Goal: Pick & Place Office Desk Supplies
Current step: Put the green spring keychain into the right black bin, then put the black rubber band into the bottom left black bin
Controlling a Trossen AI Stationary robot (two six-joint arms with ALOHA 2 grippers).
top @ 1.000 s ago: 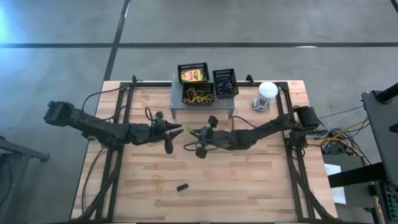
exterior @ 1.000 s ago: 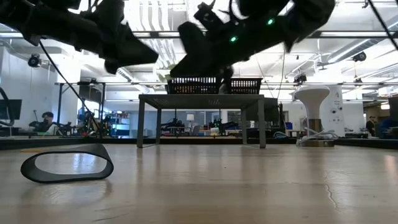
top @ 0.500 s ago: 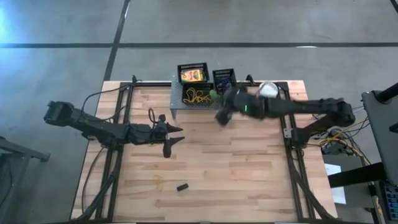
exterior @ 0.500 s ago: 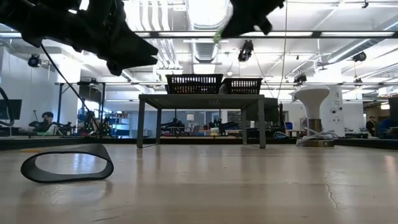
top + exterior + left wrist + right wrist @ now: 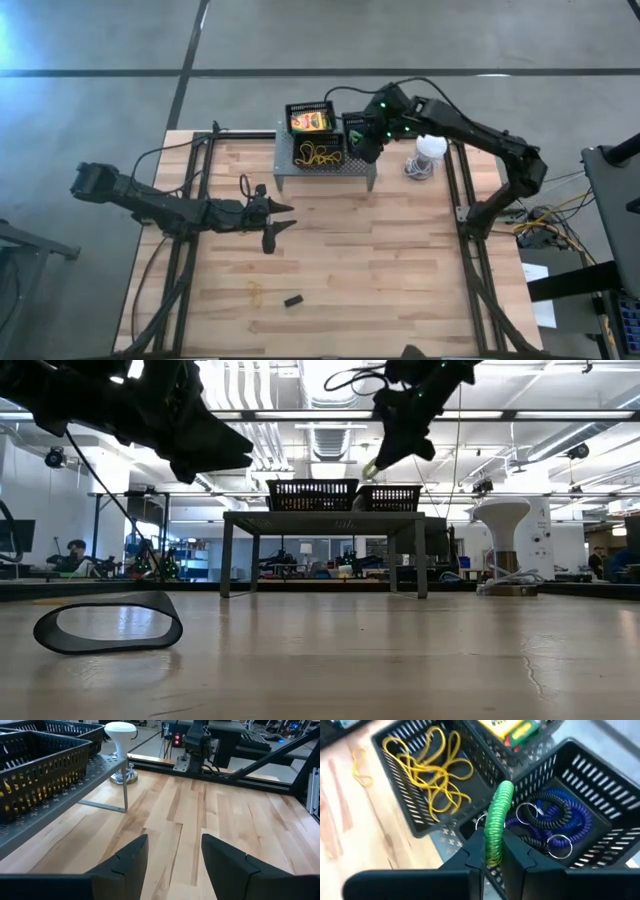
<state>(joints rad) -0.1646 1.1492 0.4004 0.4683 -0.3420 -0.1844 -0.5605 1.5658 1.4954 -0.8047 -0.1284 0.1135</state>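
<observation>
From above, the right gripper [image 5: 366, 143] covers most of the basket [image 5: 362, 130] beside the white round object [image 5: 430, 147], so its contents can't be made out there. The crayon box [image 5: 512, 728] is cut off at the edge of the right wrist picture. Near the table's front edge, the small yellow loop [image 5: 254, 292] and the hollow black band [image 5: 293, 300] are too small to read in any detail from above. At table height, the baskets' [image 5: 311, 494] contents stay hidden behind lattice walls.
</observation>
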